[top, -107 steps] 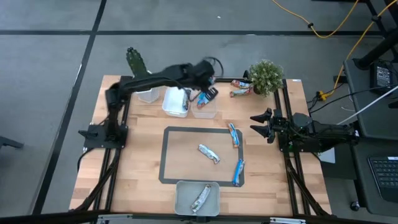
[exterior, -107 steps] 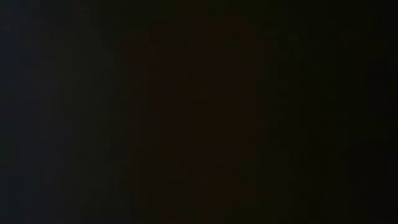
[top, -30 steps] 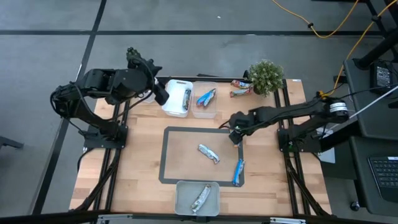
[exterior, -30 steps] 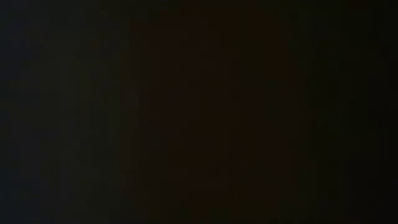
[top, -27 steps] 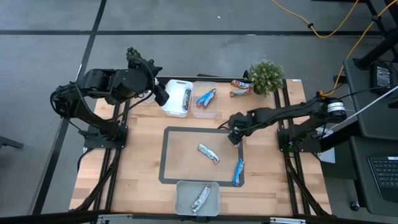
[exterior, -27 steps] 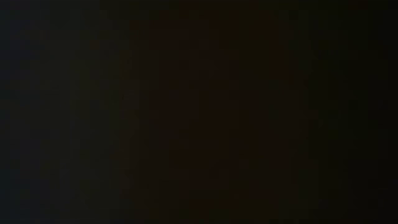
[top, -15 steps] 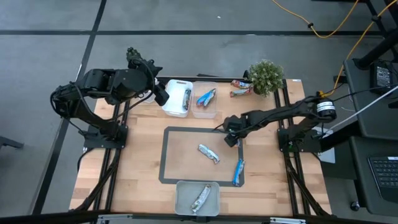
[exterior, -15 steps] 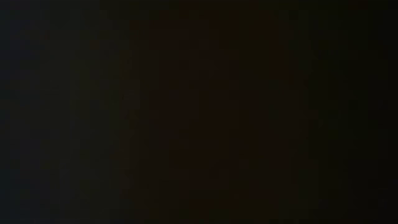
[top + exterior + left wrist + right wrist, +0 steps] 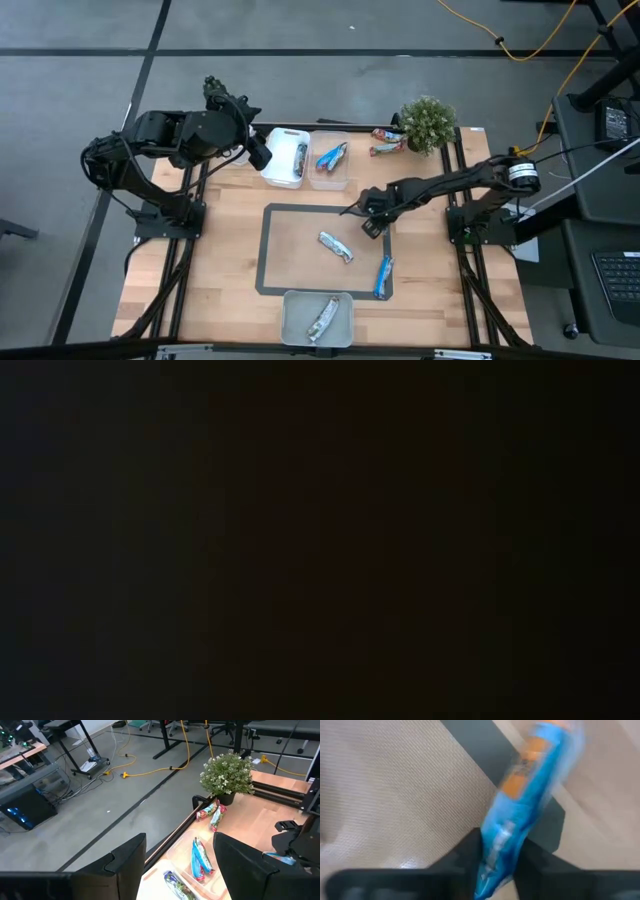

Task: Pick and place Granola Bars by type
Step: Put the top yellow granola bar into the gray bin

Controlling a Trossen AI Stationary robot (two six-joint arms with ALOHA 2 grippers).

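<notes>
Wooden desk (image 9: 230, 250) with a dark mat: the right claw (image 9: 368, 214) pinches a blue bar (image 9: 520, 815) above the mat's corner. It might slip, held only by its end. The left claw (image 9: 180, 865) waits half open and empty by the trays.

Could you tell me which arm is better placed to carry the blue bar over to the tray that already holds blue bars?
The right arm. Its claw is shut on the blue bar, just off the clear tray of blue bars. The left claw is open and empty beside the white tray.
</notes>
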